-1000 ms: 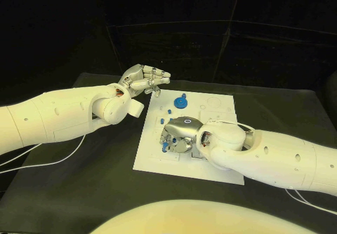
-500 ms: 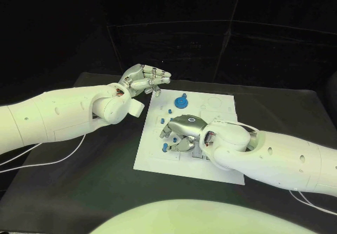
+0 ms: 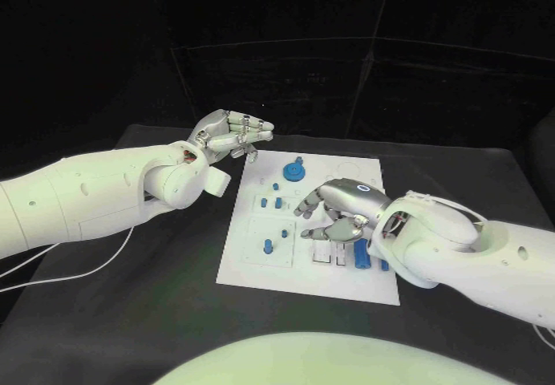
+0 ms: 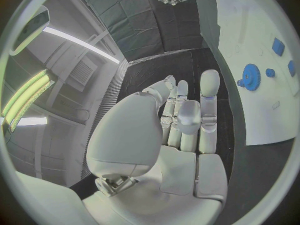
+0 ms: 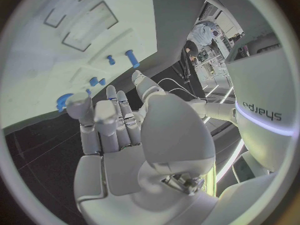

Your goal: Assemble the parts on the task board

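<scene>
The board [image 3: 303, 273] lies flat in the middle of the black bench [image 3: 139, 321], and small blue parts sit on it. Near the front, at about 4 o'clock on the board, two long blue parts lie side by side next to two white slots. A short blue peg [image 3: 283, 235] stands at about 9 o'clock.

The right hand [image 3: 335, 210] hangs over the middle of the board with its fingers loose and apart, and it holds nothing. My guess is that it should now go for a part that is not yet in place. It should come down slowly, take the part by its sides, and push it straight into its hole.

Farther back, three little blue pegs [image 3: 279, 200] stand together, and a blue gear [image 3: 293, 171] sits at 12 o'clock. The left hand [image 3: 230, 132] floats past the board's far left corner, fingers curled in on nothing.

A second ago the right hand was lower and bent over the left side of the board. Now it is lifted and moved right, and the long blue parts show. The left hand has hardly moved.
</scene>
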Robot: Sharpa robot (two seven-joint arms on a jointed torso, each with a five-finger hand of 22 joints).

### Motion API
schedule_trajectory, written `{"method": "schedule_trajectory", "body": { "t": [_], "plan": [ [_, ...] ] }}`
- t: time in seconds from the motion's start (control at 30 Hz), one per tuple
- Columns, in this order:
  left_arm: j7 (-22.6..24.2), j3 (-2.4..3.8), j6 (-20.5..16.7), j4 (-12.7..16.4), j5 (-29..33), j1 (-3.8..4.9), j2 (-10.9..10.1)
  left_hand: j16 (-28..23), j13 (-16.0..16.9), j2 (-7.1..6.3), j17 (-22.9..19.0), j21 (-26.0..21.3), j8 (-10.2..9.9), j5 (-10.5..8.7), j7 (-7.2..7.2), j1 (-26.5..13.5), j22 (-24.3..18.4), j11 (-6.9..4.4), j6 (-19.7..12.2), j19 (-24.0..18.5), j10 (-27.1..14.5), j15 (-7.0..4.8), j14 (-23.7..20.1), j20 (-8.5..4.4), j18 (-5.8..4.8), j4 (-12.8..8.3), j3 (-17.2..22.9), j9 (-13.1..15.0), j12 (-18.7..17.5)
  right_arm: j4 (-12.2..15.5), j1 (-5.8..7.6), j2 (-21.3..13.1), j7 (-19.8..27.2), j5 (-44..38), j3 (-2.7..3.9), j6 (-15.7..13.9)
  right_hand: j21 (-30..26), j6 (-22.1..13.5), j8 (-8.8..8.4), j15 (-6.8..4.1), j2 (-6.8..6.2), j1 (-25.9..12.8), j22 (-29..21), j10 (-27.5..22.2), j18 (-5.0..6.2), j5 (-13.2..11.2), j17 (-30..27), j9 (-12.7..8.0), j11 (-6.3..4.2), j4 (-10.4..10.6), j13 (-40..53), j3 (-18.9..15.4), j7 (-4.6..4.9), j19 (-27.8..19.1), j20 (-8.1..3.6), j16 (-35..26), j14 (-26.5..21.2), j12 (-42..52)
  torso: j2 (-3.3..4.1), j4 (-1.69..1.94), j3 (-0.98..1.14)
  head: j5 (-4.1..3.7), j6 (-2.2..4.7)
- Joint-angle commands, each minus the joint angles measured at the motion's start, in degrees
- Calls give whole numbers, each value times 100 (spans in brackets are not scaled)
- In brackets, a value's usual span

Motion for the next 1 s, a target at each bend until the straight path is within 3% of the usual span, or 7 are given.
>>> {"method": "schedule_trajectory", "body": {
  "t": [0.03,0.2,0.37,0.47,0.7,0.87,1.0],
  "plan": [
    [25,3,44,23,16,8,-19,-30,8,20,-6,-39,39,7,-4,25,-7,-6,-29,-17,-42,11,-48,12,95,10,32,-7,36,157,113,-414,-499,813,22,-201,195,115,73,-112,26,-101,275,537,18,113,237,17,-138,106,102,-149,-103,225,-70,136,69,272,-6,-26,-5,-168,60],
    [23,-7,39,55,16,8,-30,-39,11,20,-24,-58,44,5,-2,10,-17,-4,-36,-19,-49,14,-55,14,96,12,34,-8,41,304,190,-970,-1309,1216,37,-102,408,78,178,-304,-124,-387,581,1292,-55,204,546,25,-348,502,508,-598,-283,492,-270,313,154,871,-14,-49,-11,-387,112],
    [27,-38,44,92,16,7,-36,-39,11,20,-24,-58,44,5,-2,10,-17,-4,-36,-19,-49,14,-55,14,96,12,34,-8,41,467,202,-1329,-1912,1260,20,-57,693,104,620,-417,31,-297,1025,1148,-151,358,1303,126,-468,1137,1685,-1104,-429,838,-415,721,271,2069,-30,-75,-15,-485,116],
    [30,-50,40,99,16,7,-40,-39,11,20,-24,-58,44,5,-2,10,-17,-4,-36,-19,-49,14,-55,14,96,12,34,-8,41,630,198,-1527,-2255,1071,-90,8,763,63,831,-402,84,-311,1151,1125,-181,273,1472,163,-465,1466,2718,-1392,-429,913,-402,805,278,2946,-35,-58,-19,-552,104],
    [32,-59,46,118,16,8,-53,-37,12,19,-19,-57,46,5,-1,6,-16,-3,-36,-18,-49,14,-53,14,96,14,33,-8,43,743,48,-1637,-2801,902,-220,19,898,40,1287,-435,266,-449,1383,1654,-230,192,2195,240,-511,1487,5369,-1894,-472,1061,-420,1111,369,5083,-54,-73,-29,-588,89],
    [31,-63,44,122,16,8,-70,-38,14,22,-18,-64,50,4,0,-12,-20,-1,-37,-18,-52,16,-53,16,96,23,32,-9,46,729,-82,-1595,-2923,801,-238,4,939,10,1450,-442,267,-484,1454,1825,-247,160,2499,271,-518,1492,6006,-2053,-485,1105,-420,1232,405,5570,-45,-78,-24,-580,90],
    [28,-66,47,128,16,8,-86,-38,15,29,-19,-69,53,5,1,-26,-22,0,-40,-17,-55,17,-53,17,96,33,33,-9,49,682,-167,-1503,-2999,736,-245,87,963,-4,1577,-442,146,-732,1498,1851,-256,76,2646,298,-525,1506,6211,-2199,-493,1131,-420,1289,419,5700,-37,-74,-31,-603,96]
  ]
}}
